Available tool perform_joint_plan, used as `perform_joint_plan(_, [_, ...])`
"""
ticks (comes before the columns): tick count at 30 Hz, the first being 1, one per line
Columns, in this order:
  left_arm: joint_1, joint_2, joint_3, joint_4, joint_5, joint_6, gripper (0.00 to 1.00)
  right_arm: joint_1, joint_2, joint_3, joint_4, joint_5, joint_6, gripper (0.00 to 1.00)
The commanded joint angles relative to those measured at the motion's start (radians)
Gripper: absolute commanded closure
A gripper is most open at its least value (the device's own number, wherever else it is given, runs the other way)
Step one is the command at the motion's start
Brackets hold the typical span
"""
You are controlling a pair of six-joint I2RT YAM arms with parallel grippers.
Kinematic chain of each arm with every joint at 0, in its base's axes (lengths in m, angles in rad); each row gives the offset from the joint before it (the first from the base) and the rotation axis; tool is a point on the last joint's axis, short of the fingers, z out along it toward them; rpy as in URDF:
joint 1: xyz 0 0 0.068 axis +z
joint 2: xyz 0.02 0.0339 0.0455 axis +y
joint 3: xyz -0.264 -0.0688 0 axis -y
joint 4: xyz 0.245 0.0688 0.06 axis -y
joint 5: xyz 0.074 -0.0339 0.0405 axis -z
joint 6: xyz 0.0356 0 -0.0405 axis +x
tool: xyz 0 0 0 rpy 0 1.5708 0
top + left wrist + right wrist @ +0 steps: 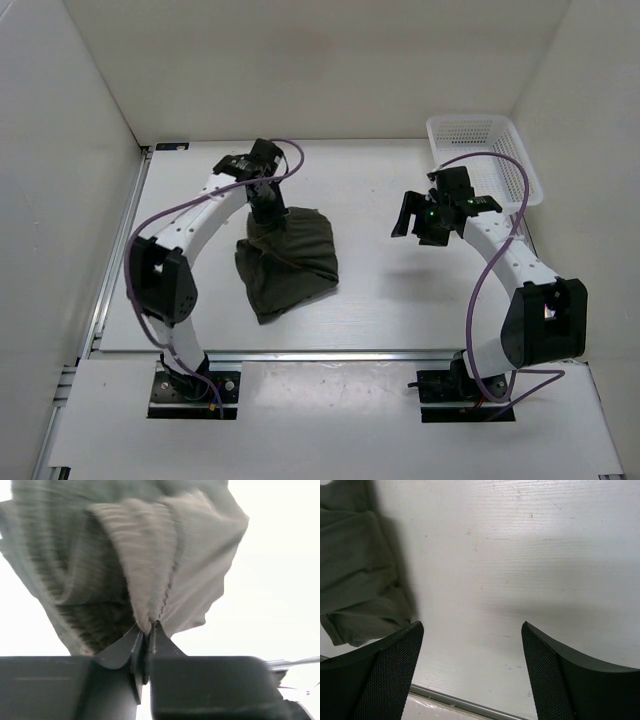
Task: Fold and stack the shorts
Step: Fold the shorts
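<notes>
left pincer [148, 630] clamped on the shorts [295, 265] (right pincer [471, 627] apart, idle): draw the cloth over slowly, fold flat.

- dark olive-green cloth shorts [290, 265]: soft fabric, fine ribbed weave, matt
- white tabletop [380, 290]: smooth, matt, faint scratches
- white lattice basket [470, 122]: plastic
- black right gripper [472, 627] pads [390, 675]: fine dotted texture
- black left gripper [148, 627]: smooth, matt plastic

Bare table [385, 290] between shorts [292, 265] and right gripper [408, 222]: wide lane, nothing in it. Shorts heap blocks left-centre, with the left gripper [270, 218] pinched onto its far edge. White basket [487, 135] fills far right corner. Walls [330, 70] close on three sides.
</notes>
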Motion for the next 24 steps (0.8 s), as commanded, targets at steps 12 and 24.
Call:
perform_joint_plan(12, [0.054,-0.199,-0.362,0.109,-0.086,-0.243,0.0,-0.006,-0.046,-0.035,-0.018,-0.024,-0.03,0.16])
perform_joint_plan(24, [0.206,-0.239,-0.591,0.279,0.037,-0.275,0.0,0.003,-0.055,-0.035,-0.018,-0.024,-0.03,0.16])
